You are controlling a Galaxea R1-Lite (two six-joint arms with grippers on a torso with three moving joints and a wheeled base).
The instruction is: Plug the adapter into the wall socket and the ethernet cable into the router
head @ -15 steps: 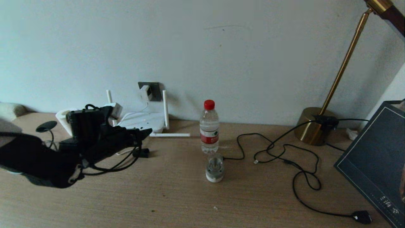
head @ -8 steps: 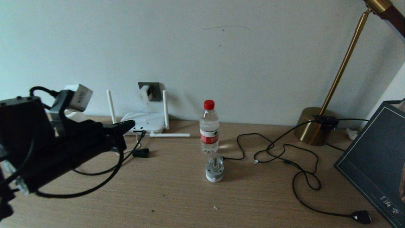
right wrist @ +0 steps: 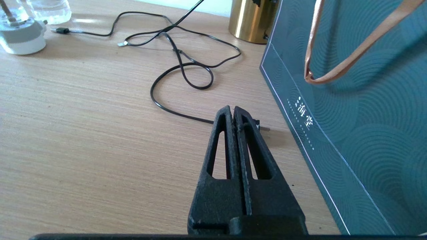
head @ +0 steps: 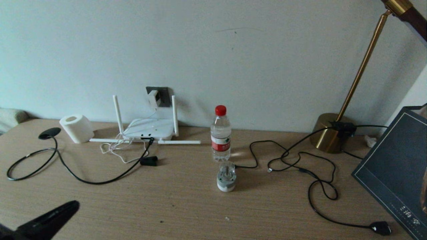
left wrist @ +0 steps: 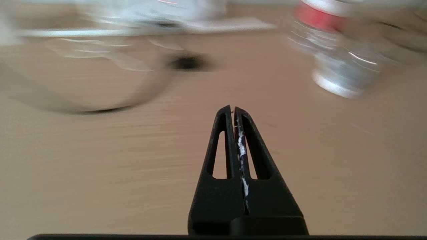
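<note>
The white adapter [head: 154, 98] sits in the dark grey wall socket [head: 161, 92], and its thin white cord hangs down to the table. Below it lies the white router [head: 148, 128], two antennas upright and two flat. The black ethernet cable [head: 100, 183] runs from its round disc [head: 49, 133] in a loop across the table, and its end meets a dark port on the router's front edge. My left gripper [head: 74, 204] is shut and empty at the near left corner, far from the router; its wrist view shows the left gripper [left wrist: 233, 109] over bare table. My right gripper [right wrist: 232, 109] is shut and empty.
A water bottle [head: 220, 133] and a small grey cylinder [head: 226, 176] stand mid-table. A paper roll [head: 76, 128] and a small black block [head: 148, 161] sit near the router. On the right are a brass lamp base [head: 328, 133], a black cable with chunky plug [head: 382, 228] and a dark bag [head: 397, 173].
My left arm has pulled back from the router to the near left corner, and its fingers have closed. The ethernet cable now lies loose on the table with its end at the router.
</note>
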